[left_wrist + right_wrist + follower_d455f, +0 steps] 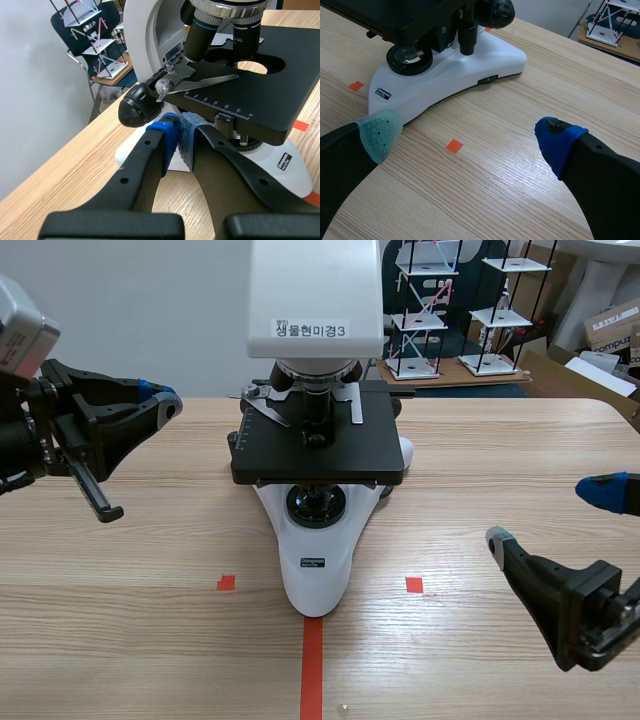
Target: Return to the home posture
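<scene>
Left gripper (pixel 165 400) sits near the tabletop's (pixel 150 640) left edge, fingers clenched on nothing; right gripper (pixel 550 515) near the right edge, fingers released. Both are clear of the central microscope (pixel 318 440); homing looks nearly done

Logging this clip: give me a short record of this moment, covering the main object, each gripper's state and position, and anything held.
main object: white microscope with a black stage, upright at the middle of the table
left gripper: shut, pads together, raised beside the stage near the focus knob, apart from the microscope
right gripper: open, low over the table, beside the microscope's base, not touching it
held: nothing in either gripper
</scene>
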### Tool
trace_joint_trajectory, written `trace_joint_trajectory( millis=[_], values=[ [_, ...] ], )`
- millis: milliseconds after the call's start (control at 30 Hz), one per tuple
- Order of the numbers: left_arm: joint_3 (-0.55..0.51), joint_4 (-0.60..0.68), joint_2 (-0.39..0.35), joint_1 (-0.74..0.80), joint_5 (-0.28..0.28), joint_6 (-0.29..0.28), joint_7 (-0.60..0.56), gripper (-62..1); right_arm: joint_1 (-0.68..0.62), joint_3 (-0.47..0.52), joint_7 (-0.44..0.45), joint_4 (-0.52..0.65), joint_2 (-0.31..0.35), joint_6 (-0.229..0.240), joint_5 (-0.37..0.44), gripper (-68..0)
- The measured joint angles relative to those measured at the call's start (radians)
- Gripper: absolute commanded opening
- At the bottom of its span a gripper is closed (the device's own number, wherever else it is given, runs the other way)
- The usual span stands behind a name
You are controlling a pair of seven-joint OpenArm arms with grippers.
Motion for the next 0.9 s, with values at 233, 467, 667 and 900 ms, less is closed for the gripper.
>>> trace_joint_trajectory(
  millis=[233, 467, 667, 900],
  values=[
    [0.000, 0.000, 0.000, 0.000, 0.000, 0.000, 0.000, -58.0, 0.000, 0.000, 0.000, 0.000, 0.000, 0.000, 0.000, -9.3],
    [0.000, 0.000, 0.000, 0.000, 0.000, 0.000, 0.000, -58.0, 0.000, 0.000, 0.000, 0.000, 0.000, 0.000, 0.000, -9.3],
    [0.000, 0.000, 0.000, 0.000, 0.000, 0.000, 0.000, -57.9, 0.000, 0.000, 0.000, 0.000, 0.000, 0.000, 0.000, -9.3],
    [0.000, 0.000, -0.003, 0.013, 0.000, 0.000, -0.012, -42.3, 0.000, 0.000, 0.000, 0.000, 0.000, 0.000, 0.000, -9.3]
  ],
)
